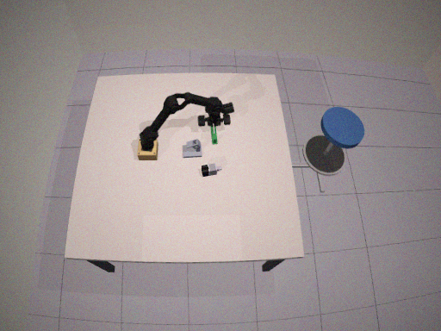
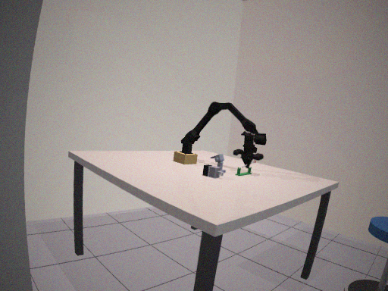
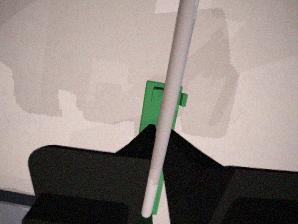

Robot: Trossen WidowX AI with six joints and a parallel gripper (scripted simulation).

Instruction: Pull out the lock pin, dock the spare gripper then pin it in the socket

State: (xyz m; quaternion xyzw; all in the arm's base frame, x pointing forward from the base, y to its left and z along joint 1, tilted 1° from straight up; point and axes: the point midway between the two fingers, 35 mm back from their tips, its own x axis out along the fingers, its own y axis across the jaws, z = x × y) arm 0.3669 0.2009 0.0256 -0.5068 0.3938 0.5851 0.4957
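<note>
My gripper (image 1: 214, 124) (image 2: 248, 167) (image 3: 157, 131) points down, shut on the pale pin (image 3: 181, 45) over the green rack (image 1: 214, 140) (image 2: 243, 174) (image 3: 152, 107). In the wrist view the pin runs lengthwise over the rack; its head is out of frame. A tiny red head shows beside the fingers in the exterior view. Whether the pin still touches the rack is unclear. The grey mount (image 1: 188, 153) (image 2: 220, 159) stands upright between the arm's base and the rack; its socket is too small to read. The spare gripper (image 1: 211, 170) (image 2: 213, 171), grey and black with a pale spigot, lies near the mount.
The arm's tan base block (image 1: 147, 154) (image 2: 185, 158) sits on the white table (image 1: 129, 202) (image 2: 159, 178). A blue-topped stool (image 1: 343, 127) (image 2: 380, 228) stands on the floor beyond the table's edge. A grey edge (image 3: 15, 211) shows at the wrist view's lower left.
</note>
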